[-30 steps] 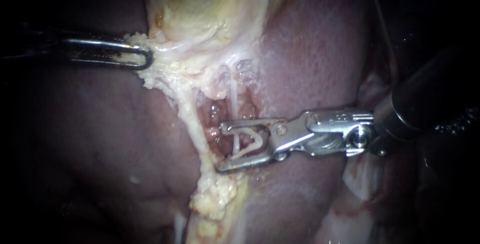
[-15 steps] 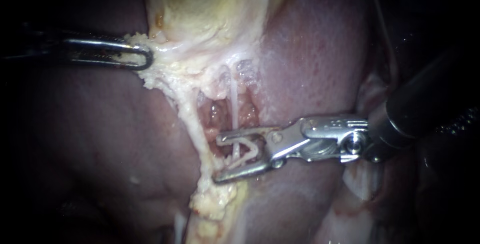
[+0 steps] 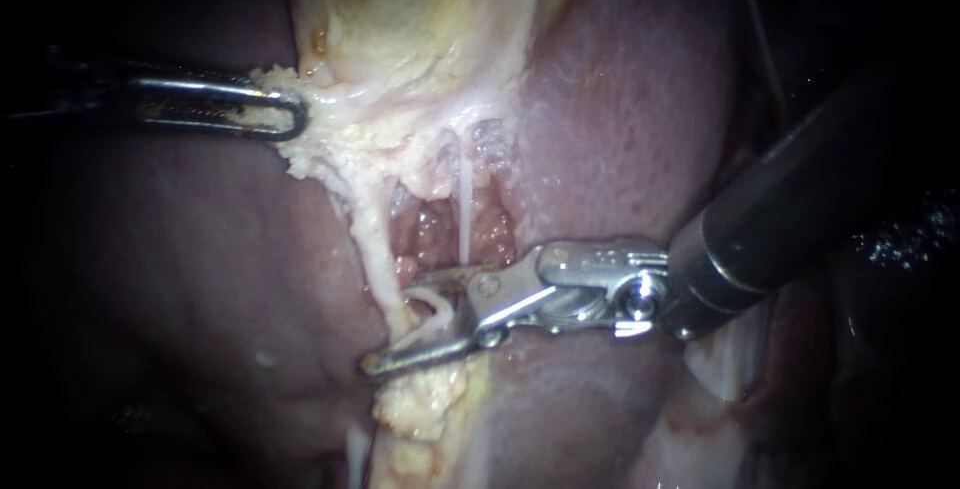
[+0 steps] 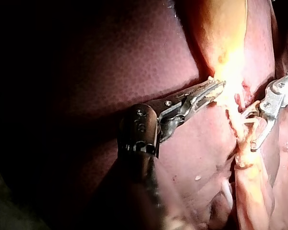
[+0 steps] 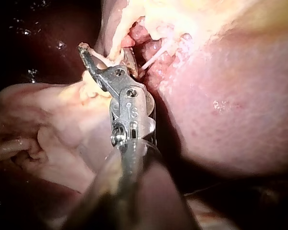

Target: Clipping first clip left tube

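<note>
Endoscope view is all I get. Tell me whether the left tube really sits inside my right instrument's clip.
Observer: Right wrist view: the left tube runs down into the spread tip of the right instrument, where the clip sits. One side of the tip reaches past the tube's far side.
Operator: Check the thin right tube.
Observer: Same view: the right tube lies beside the instrument, outside its tip.
Operator: Report the left instrument's hold.
Observer: Left wrist view shows the left instrument side-on, its toothed tip clamped on the yellow edge of the gallbladder.
</note>
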{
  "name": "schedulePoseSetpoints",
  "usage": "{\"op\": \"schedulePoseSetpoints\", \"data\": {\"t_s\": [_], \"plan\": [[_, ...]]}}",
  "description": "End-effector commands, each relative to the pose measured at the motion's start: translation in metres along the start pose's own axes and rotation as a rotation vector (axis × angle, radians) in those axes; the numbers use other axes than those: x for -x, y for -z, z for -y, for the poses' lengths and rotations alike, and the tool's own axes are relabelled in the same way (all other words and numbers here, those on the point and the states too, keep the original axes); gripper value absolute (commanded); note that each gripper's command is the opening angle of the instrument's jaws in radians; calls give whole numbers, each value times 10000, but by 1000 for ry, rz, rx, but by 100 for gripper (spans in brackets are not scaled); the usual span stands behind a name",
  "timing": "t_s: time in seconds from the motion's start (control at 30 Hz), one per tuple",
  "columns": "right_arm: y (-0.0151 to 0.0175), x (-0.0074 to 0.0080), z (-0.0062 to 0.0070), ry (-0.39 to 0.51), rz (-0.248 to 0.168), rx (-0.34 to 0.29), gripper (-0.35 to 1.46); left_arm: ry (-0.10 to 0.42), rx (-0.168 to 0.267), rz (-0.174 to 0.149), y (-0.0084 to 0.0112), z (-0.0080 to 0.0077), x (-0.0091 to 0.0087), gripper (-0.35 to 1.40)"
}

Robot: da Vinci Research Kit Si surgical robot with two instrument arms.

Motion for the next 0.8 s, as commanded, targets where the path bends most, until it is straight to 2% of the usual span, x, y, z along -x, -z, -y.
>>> {"op": "schedulePoseSetpoints", "data": {"t_s": [0.03, 0.17, 0.27, 0.4, 0.63, 0.8], "plan": [[-4, -2, -1, -7, -4, 2, 48, 0, -1, 0, 0, 0, 0, -35], [-14, -6, -4, -20, -14, 4, 48, 0, -1, -1, -1, 0, 0, -35], [-16, -9, 0, -36, -33, -5, 49, 0, -1, -1, -1, 0, 1, -35], [-15, -14, 14, -53, -42, -19, 49, 0, -1, -1, -1, 0, 1, -35], [-10, -23, 46, -53, -48, -92, 48, -1, -1, -1, -1, 0, 2, -35], [-6, -34, 56, -50, -45, -134, 45, -1, -1, 0, -1, 1, 2, -35]]}}
